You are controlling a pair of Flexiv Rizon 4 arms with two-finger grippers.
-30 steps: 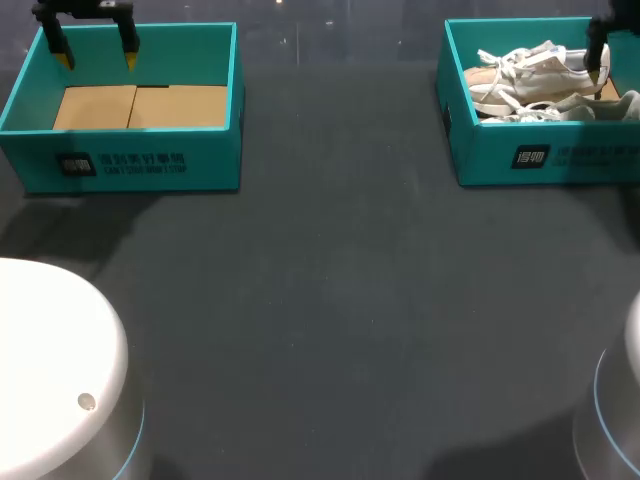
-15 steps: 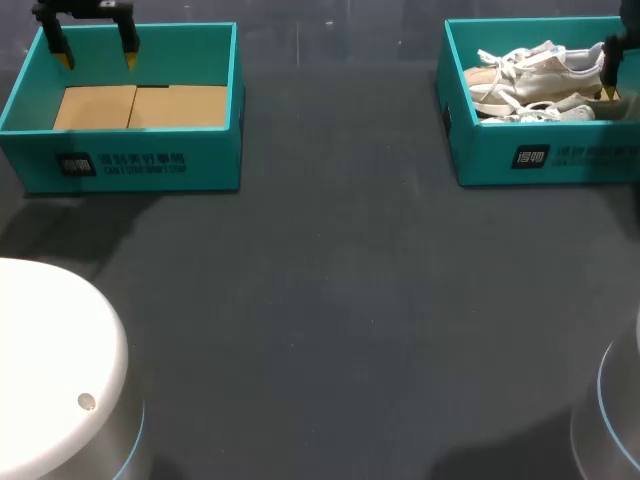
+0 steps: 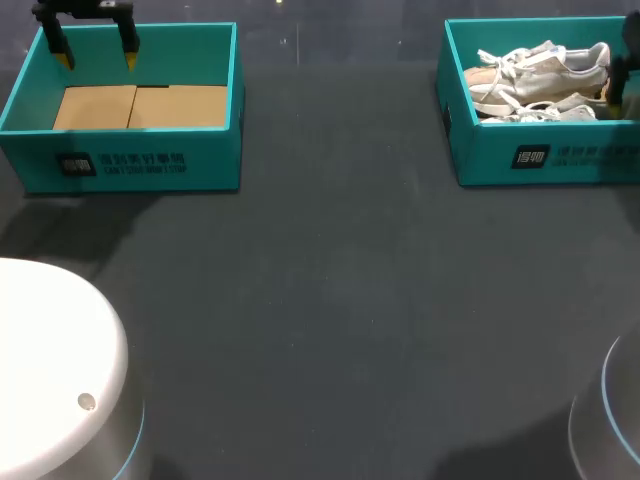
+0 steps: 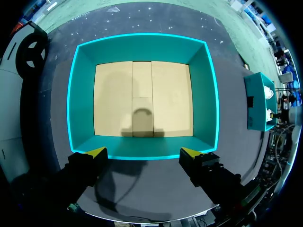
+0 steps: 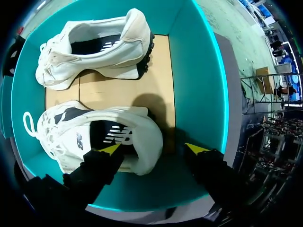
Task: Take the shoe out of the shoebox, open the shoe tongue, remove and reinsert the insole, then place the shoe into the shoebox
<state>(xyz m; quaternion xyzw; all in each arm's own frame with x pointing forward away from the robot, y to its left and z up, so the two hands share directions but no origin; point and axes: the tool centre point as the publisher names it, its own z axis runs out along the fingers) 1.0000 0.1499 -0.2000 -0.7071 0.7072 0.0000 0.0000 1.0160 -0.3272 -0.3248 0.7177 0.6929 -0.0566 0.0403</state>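
Right hand (image 5: pixel 154 149) lowered, shoes (image 3: pixel 540 72) apparently pointing left

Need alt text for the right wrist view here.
The open right gripper hangs over a teal shoebox holding two white sneakers side by side on its cardboard floor. One yellow tip sits above the nearer sneaker's heel.

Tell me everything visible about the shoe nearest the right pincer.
The shoe is a white sneaker with what looks like leather and mesh panels, loose white laces looping past the toe, and a dark lining. It sits in the teal shoebox on the cardboard floor with its opening facing up, beside the second shoe. The right pincer hangs open over its heel. Whether it touches cannot be told.
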